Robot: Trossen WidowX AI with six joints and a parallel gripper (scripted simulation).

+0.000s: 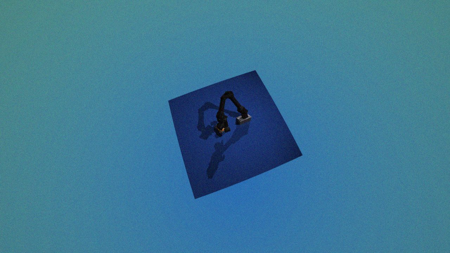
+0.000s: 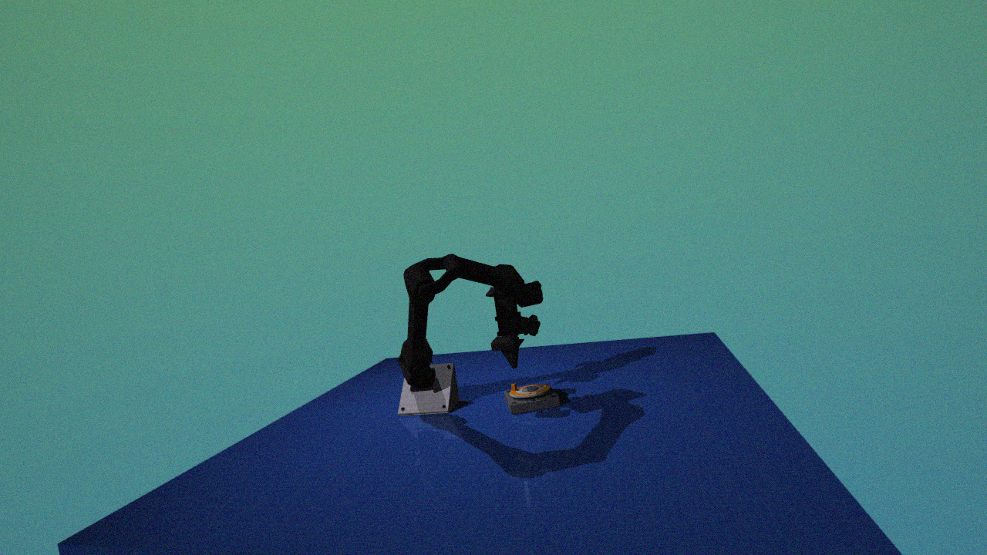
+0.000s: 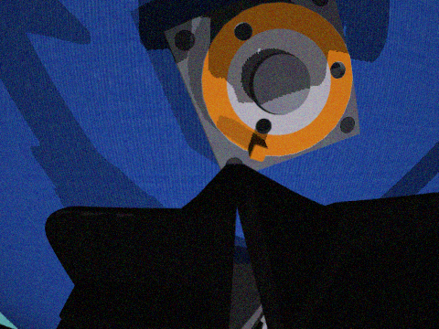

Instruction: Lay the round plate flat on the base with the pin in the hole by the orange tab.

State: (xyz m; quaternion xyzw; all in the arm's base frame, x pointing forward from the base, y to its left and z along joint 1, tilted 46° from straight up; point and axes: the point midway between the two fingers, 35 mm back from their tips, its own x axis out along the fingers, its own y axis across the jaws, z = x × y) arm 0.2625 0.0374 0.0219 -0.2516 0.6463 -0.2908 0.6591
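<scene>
The round plate (image 1: 222, 129) (image 2: 545, 391) (image 3: 315, 132) has an orange rim and a pale inner ring around the grey post (image 3: 283, 84). It looks slightly tilted, with a gap above the grey square base (image 2: 534, 407) (image 3: 336, 132) in the exterior view. The upright orange tab (image 2: 513, 387) (image 3: 258, 153) is on the side towards the robot's mount. The dark hole next to the tab (image 3: 263, 125) shows in the wrist view. I cannot make out the pin. My gripper (image 2: 514, 365) (image 3: 234, 172) is shut and empty, pointing down above the tab side, apart from the plate.
The arm's pale mount (image 1: 243, 119) (image 2: 426, 403) stands near the base. The blue table top (image 1: 267, 138) (image 2: 345, 496) bears the arm's dark shadows. Part of the plate is shaded in the wrist view, and the arm hides much of it in the top view.
</scene>
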